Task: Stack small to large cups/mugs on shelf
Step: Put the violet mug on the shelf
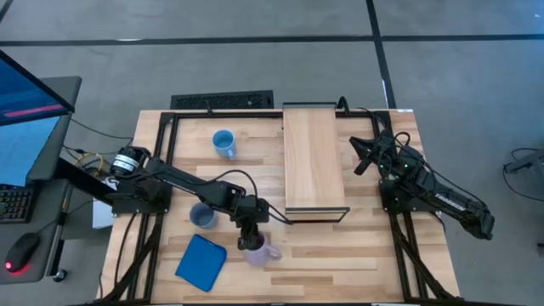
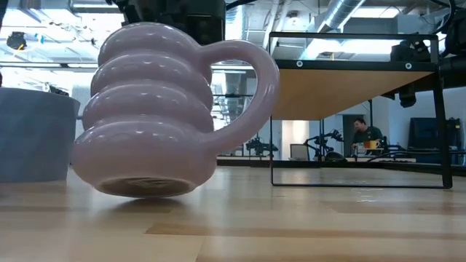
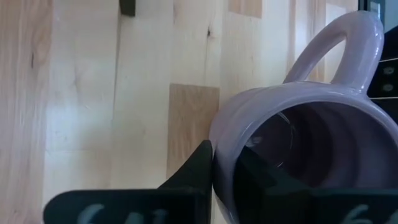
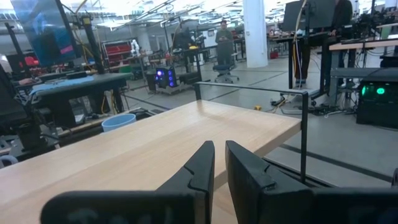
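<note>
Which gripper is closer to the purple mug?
The left gripper. It is clamped on the purple mug's rim, tilting it off the table. The right gripper waits far off, beside the shelf.

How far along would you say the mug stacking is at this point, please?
Nothing is done: the shelf is bare. In hand: the left gripper pinches the purple mug by its rim, tilted, base partly off the table. Left: shelving it, then the grey-blue mug and light blue mug, both on the table. The right gripper waits beside the shelf.
</note>
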Robot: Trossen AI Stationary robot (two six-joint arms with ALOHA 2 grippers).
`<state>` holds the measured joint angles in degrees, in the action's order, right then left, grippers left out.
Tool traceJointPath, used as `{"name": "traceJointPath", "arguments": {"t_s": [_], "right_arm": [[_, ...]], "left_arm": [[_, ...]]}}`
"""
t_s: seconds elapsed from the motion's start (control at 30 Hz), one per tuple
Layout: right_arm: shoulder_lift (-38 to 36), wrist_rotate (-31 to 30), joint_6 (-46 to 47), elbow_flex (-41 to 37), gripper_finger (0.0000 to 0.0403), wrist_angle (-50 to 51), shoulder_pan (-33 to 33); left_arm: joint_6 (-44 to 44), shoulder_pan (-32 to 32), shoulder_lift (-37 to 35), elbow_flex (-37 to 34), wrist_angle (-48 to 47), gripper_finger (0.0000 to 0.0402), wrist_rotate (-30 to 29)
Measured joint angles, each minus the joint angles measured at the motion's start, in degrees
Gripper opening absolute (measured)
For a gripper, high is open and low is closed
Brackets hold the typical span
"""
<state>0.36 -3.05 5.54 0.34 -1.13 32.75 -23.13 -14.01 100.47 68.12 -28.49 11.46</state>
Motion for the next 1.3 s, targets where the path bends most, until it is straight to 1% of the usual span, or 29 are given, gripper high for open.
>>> {"name": "traceJointPath", "arguments": {"t_s": [0.33,0.87,0.93,1.07,1.3], "right_arm": [[0.0,0.0,0.0,0.0,0.0064,0.0,0.0],[0.0,0.0,0.0,0.0,0.0064,0.0,0.0],[0.0,0.0,0.0,0.0,0.0064,0.0,0.0],[0.0,0.0,0.0,0.0,0.0064,0.0,0.0],[0.0,0.0,0.0,0.0,0.0064,0.0,0.0]], "left_arm": [[4.9,0.2,0.0,2.8,-0.5,0.0019,-1.9],[5.1,0.2,0.0,2.9,-1.7,0.0019,-1.8],[5.1,0.2,0.0,2.9,-1.7,0.0019,-2.6],[7.0,0.3,0.0,2.9,-2.0,0.0019,-6.4],[7.8,2.2,-2.5,2.9,-3.7,0.0019,-8.6]]}}
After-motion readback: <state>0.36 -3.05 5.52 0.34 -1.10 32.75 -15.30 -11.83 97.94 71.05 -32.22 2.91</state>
